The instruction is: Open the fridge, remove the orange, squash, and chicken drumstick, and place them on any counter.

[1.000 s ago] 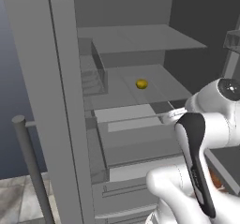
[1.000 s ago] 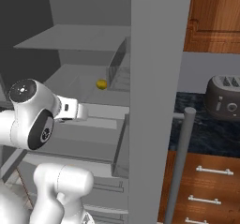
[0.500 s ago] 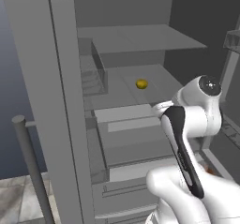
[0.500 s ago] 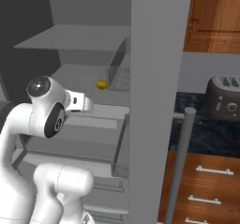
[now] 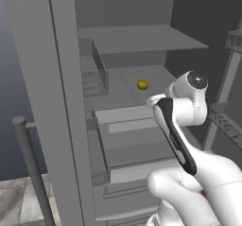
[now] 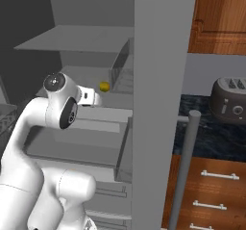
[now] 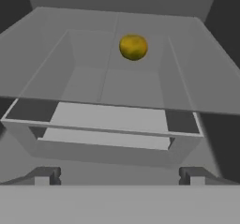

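Fridge [image 5: 61, 102] doors open, grey shelves inside. Small round yellow-orange ball [image 7: 133, 47] (dull, slightly mottled) sits mid-shelf toward the back. Gripper [image 7: 119, 175] fingers spread wide, empty, well short of it.

- Fridge [image 5: 61, 102]: grey steel look, matt and smooth, at left of the left base view; inner shelves [image 7: 117, 85] plain grey with a flat, dull finish.
- Orange [image 7: 133, 47]: yellow-orange skin, faintly mottled, low sheen, upper centre of the hand view.
- Countertop [image 6: 211, 137]: black stone, glossy, pale veining, right of the right base view.
- Cabinet fronts [image 6: 214, 190]: reddish-brown wood, lightly polished, with bright metal pulls, lower right.
- Toaster [image 6: 231, 99]: dark casing, satin finish.
- Door handle [image 6: 185, 171]: grey metal bar, matt.
- Robot arm [image 5: 189, 121]: white glossy plastic shell with a black strip.
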### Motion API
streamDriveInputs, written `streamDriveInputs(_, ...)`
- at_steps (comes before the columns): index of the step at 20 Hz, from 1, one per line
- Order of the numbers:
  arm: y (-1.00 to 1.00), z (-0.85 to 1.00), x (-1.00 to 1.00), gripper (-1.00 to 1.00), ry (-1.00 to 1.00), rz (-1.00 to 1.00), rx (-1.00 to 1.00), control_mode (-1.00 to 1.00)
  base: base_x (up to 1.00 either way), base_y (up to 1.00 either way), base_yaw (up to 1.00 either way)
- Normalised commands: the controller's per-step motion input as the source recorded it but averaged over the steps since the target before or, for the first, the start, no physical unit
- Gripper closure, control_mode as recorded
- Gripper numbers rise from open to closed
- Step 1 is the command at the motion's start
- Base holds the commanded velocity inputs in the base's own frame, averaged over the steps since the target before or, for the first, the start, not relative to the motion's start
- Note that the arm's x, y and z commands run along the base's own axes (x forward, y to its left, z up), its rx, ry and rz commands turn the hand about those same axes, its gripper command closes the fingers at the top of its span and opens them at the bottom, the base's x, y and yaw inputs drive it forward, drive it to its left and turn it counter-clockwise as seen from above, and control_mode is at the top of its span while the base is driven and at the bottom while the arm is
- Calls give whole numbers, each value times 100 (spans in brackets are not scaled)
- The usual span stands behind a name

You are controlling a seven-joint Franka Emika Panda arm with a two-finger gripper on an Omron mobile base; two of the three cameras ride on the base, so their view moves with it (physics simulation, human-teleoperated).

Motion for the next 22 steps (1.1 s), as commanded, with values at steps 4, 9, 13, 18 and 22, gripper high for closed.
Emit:
streamDriveInputs(4, 0, -6, 62, -100, 0, 0, 3, -100, 0, 0, 0)
streamDriveInputs(9, 0, -9, 62, -100, 0, 0, 3, -100, 0, 0, 0)
streamDriveInputs(13, 0, -15, 59, -100, 0, 0, 1, -100, 0, 0, 0)
streamDriveInputs(18, 0, -16, 52, -100, 0, -1, 2, -100, 0, 0, 0)
streamDriveInputs(22, 0, -1, 56, -100, 1, -1, 4, -100, 0, 0, 0)
